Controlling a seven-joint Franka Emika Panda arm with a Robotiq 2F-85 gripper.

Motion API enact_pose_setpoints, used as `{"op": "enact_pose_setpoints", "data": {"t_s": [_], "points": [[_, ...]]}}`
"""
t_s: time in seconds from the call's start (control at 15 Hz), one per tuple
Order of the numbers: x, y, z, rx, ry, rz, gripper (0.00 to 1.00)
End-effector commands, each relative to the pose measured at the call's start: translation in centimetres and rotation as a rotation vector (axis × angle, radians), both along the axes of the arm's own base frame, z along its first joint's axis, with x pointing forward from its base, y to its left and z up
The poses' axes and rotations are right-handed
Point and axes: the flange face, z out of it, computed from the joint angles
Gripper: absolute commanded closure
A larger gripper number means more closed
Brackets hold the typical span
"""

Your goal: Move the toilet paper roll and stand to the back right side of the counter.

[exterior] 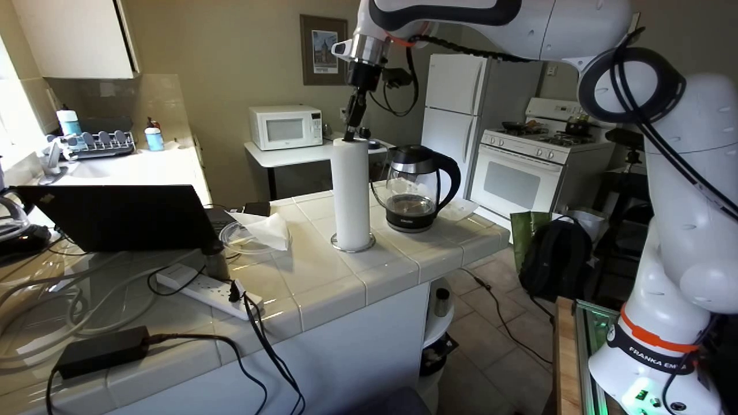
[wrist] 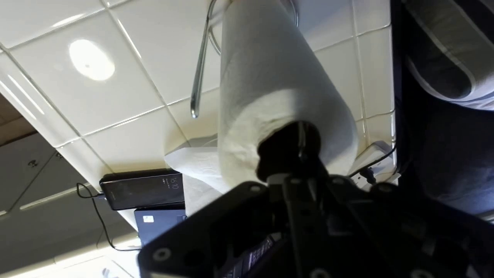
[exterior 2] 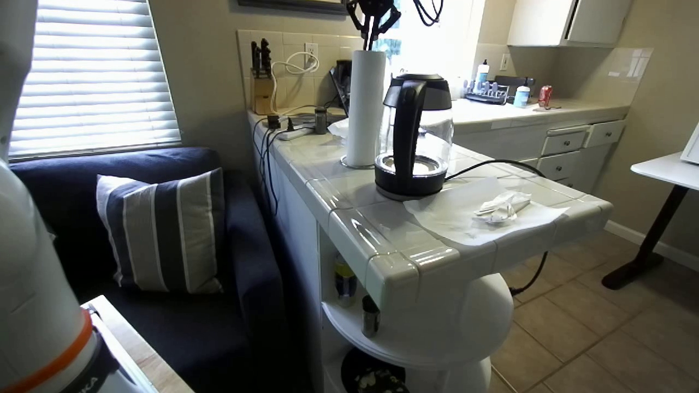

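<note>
The white paper towel roll (exterior: 351, 196) stands upright on its round metal base (exterior: 360, 247) on the tiled counter (exterior: 326, 282). It also shows in an exterior view (exterior 2: 366, 106) and in the wrist view (wrist: 270, 65). There a thin metal side arm (wrist: 198, 81) and the tip of the central post (wrist: 303, 143) inside the core show. My gripper (exterior: 349, 136) points down at the top of the roll, its fingers close together with a narrow gap (exterior 2: 369, 47). In the wrist view the fingertips (wrist: 299, 172) are dark at the core, so their hold on the post is unclear.
A glass pot with a black handle (exterior: 410, 216) stands close beside the roll. Paper with a crumpled wrapper (exterior 2: 486, 213) lies near the counter's end. A laptop (exterior: 127, 219), a power strip (exterior: 207, 291), cables and a phone (wrist: 144, 189) are on the counter's other side.
</note>
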Motion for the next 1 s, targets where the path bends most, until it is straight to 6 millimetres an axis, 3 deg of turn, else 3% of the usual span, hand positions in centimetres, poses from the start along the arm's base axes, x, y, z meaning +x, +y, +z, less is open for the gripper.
{"op": "enact_pose_setpoints", "data": {"t_s": [0.0,0.27,0.93], "points": [[0.24,-0.32,-0.55,0.023,0.037,-0.018,0.91],[0.35,-0.32,-1.00,0.014,0.047,-0.028,0.93],[0.32,0.00,-1.39,0.093,0.078,-0.004,0.87]]}}
